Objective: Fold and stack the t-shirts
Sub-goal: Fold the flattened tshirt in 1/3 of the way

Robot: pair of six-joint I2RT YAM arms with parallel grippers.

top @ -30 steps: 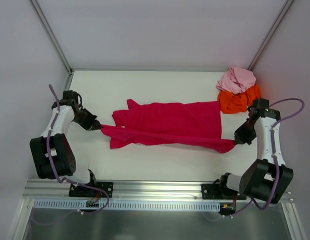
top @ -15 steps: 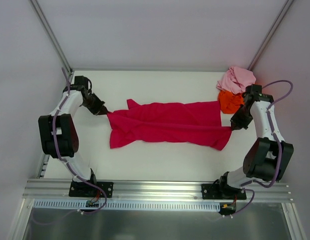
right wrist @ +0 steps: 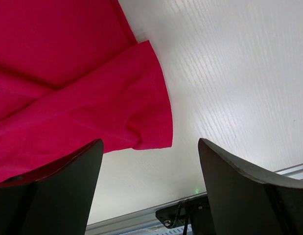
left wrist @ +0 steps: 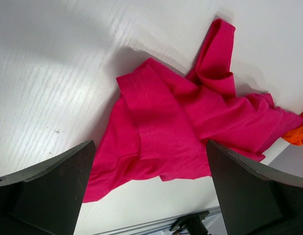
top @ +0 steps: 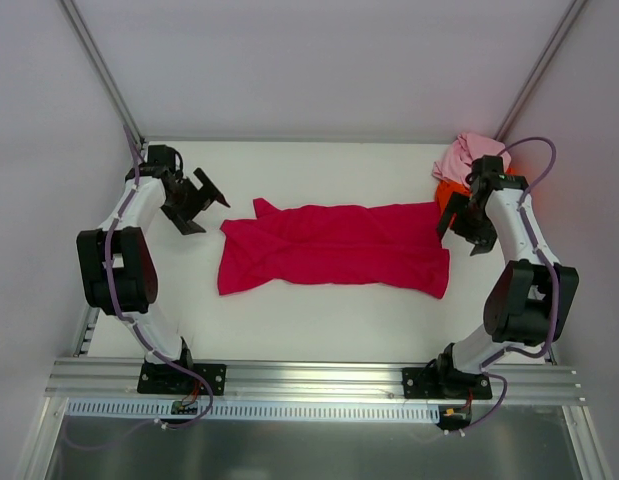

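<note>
Left pincer (top: 202, 206): jaws spread wide, gripping nothing, hanging just off the sleeve end of the crimson-magenta t-shirt (top: 334, 248). Right pincer (top: 461, 233): jaws equally wide, nothing held, at the shirt's opposite end. The shirt lies mid-tabletop (top: 319, 320), rumpled, one layer doubled over along its length. Pale pink t-shirt (top: 471, 158) is bunched on the bright orange t-shirt (top: 446, 197) in the far right corner, partly behind the right arm.
</note>
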